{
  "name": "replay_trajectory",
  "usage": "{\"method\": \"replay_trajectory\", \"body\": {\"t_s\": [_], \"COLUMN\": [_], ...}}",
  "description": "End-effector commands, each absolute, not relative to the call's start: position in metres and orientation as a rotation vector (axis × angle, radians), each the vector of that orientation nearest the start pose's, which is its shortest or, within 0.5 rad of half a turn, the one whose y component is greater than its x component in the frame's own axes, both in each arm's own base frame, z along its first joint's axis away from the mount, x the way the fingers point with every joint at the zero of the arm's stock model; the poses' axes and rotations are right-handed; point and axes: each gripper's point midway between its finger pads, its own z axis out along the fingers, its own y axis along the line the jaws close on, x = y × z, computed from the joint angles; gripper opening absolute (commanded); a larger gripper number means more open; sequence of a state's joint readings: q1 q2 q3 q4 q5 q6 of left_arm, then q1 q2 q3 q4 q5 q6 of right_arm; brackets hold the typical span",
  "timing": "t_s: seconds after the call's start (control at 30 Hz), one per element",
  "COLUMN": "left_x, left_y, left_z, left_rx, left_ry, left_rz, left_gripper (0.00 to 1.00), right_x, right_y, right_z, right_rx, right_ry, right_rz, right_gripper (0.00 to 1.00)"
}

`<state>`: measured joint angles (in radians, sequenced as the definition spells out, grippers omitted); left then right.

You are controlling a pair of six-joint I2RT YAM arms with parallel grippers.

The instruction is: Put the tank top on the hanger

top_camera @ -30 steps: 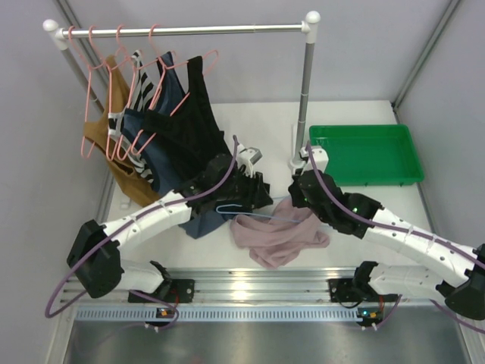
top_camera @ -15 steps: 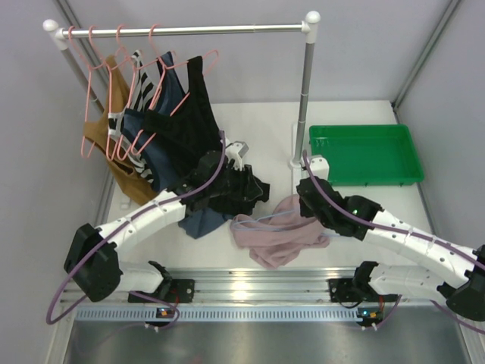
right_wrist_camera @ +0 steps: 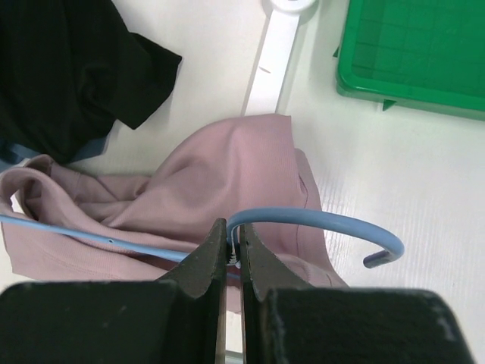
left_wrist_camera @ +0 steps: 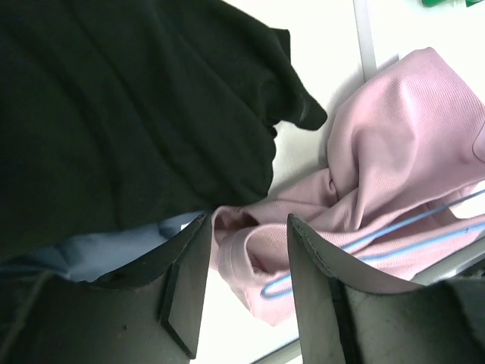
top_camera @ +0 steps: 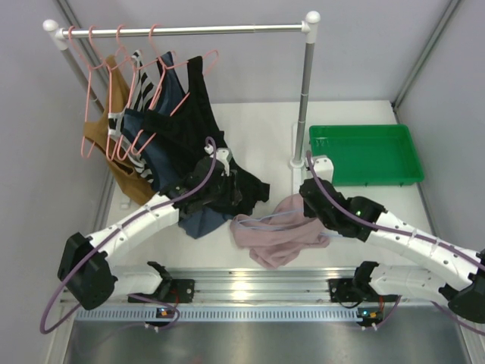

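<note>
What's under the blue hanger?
The crumpled pink tank top lies under the hanger, whose neck the right pincer pinches. White table shows around the top; whatever is beneath the fabric is covered.

Robotics lab test cell: plain grey panel walls (top_camera: 364, 53) in metal framing enclosing a white table (top_camera: 258, 121); slotted aluminium rail (top_camera: 250, 284) along the near edge carrying two bolted white-and-black robot arms, left arm (top_camera: 136, 224) and right arm (top_camera: 409, 239), with loose purple cables (top_camera: 57, 303); prop set comprising a small metal garment rail (top_camera: 189, 30) with pink wire hangers (top_camera: 95, 98) and clothes (top_camera: 178, 133), plus a green plastic tray (top_camera: 364, 127)
</note>
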<state>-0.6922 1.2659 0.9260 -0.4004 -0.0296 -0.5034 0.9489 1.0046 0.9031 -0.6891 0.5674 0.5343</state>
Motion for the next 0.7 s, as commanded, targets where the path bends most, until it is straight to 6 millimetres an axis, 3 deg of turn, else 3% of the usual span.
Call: {"method": "replay_trajectory", "body": {"t_s": [0.0,0.3,0.67], "left_x": [0.251,0.226,0.22], "left_y": [-0.22,-0.214,-0.227], "left_z": [0.147,0.119,0.106], "left_rx": [0.165,0.164,0.19], "left_ry": [2.38,2.492,2.513], "left_rz": [-0.532,-0.545,-0.606], "left_gripper": [0.5,0.48,0.46], "right_x": [0.22,0.223,0.224], "right_y": [0.166,0.159,0.155], "right_z": [0.191,0.197,0.2], "right_rx": [-0.142,-0.08,-0.053], "right_ry": [2.168,2.153,2.149], "right_rz": [0.119,0.085,0.063], "right_gripper": [0.0,0.0,0.0]}}
